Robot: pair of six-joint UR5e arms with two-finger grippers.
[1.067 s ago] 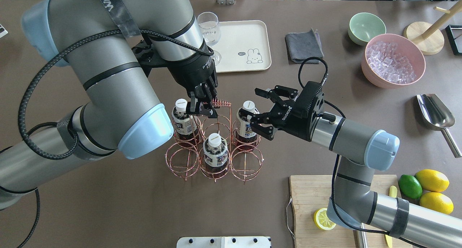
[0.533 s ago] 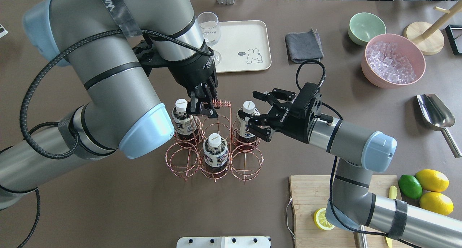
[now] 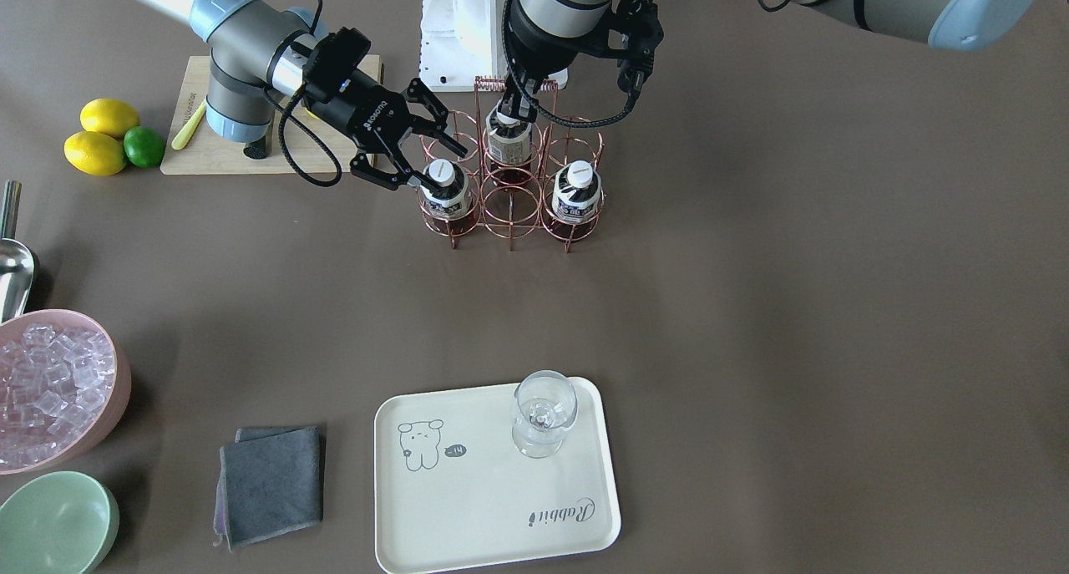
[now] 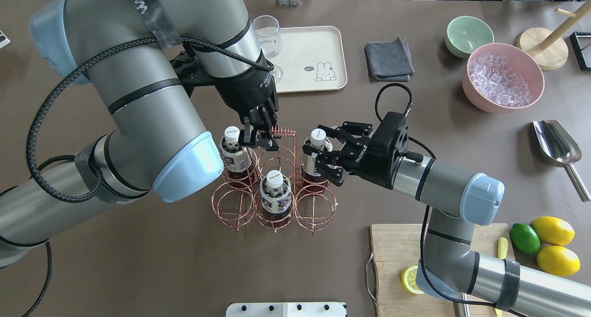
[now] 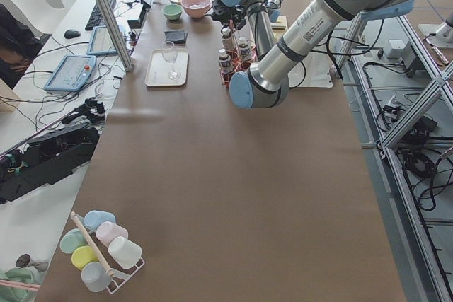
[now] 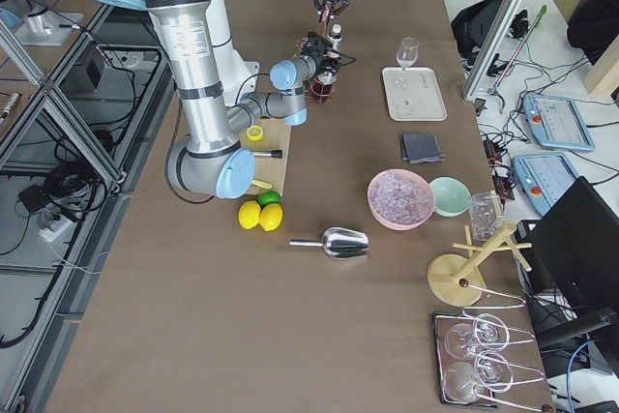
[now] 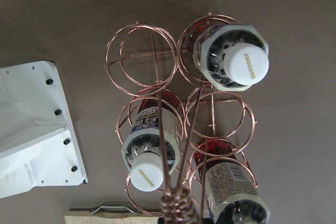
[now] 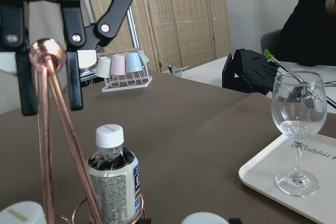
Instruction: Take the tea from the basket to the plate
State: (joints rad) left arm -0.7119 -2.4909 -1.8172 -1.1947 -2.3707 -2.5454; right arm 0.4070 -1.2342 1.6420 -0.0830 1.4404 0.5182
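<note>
Standing upright in the basket, in the far-row ring on the robot's right, the tea has the right fingers spread wide on either side of it, not clamped. Two matching bottles fill other rings. The left fingers are clenched on the coil atop the basket's handle. The plate lies well apart on the brown surface, carrying a wine glass, with a folded grey cloth near it.
</note>
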